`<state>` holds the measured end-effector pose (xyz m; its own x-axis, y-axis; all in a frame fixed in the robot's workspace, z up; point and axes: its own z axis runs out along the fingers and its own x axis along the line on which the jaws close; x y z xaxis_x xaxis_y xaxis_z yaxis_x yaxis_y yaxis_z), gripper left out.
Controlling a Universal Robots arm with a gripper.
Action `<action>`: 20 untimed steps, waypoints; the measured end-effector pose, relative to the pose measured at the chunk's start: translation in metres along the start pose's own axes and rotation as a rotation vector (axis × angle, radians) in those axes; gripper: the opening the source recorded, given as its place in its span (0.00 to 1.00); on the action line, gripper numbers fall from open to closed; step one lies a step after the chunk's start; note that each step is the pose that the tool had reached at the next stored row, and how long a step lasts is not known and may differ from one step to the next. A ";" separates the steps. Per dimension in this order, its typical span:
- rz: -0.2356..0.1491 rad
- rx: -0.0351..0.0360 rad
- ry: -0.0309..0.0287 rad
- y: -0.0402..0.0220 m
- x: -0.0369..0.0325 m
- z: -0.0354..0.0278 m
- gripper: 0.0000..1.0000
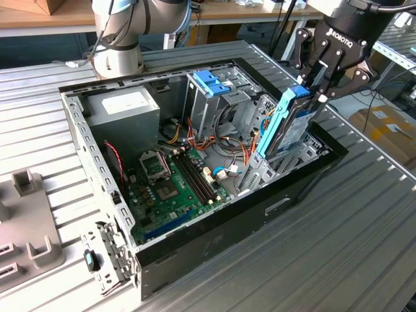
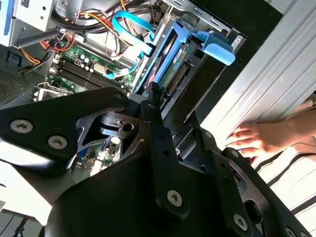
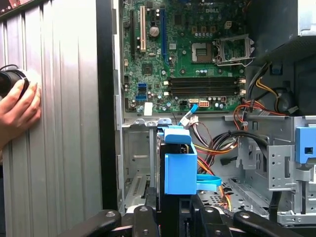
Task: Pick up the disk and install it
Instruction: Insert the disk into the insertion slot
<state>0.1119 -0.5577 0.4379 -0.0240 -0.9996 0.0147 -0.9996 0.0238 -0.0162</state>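
Install step in hand. Gripper clenched on the disk, which stands on edge and tilted, lower end at the drive bay, exterior view's right of the computer case. Judgement: seating calls for the carrier rails to line up with the bay guides.

Disk between fingers, at open case.

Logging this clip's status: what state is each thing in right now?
case: lying on its side, panel off, insides exposed.
disk: held on edge, tilted, lower end down inside the case.
gripper: jaws shut on the disk's upper end.
hand: resting on the table beside the case.
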 end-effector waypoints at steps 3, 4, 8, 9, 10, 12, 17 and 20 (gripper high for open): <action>0.000 0.0000 0.0000 0.0001 -0.0002 0.0090 0.35; 0.000 0.0000 0.0000 0.0002 -0.0002 0.0107 0.35; 0.000 0.0000 0.0000 0.0003 -0.0003 0.0197 0.35; 0.000 0.0000 -0.0001 0.0004 -0.0003 0.0217 0.35; 0.000 0.0000 0.0000 0.0004 -0.0004 0.0251 0.35; 0.000 0.0000 0.0001 0.0005 -0.0004 0.0296 0.35; 0.000 0.0000 0.0003 0.0006 -0.0005 0.0348 0.35; 0.000 0.0000 -0.0003 0.0006 -0.0005 0.0375 0.35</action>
<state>0.1119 -0.5577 0.4004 -0.0240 -0.9996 0.0144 -0.9996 0.0238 -0.0162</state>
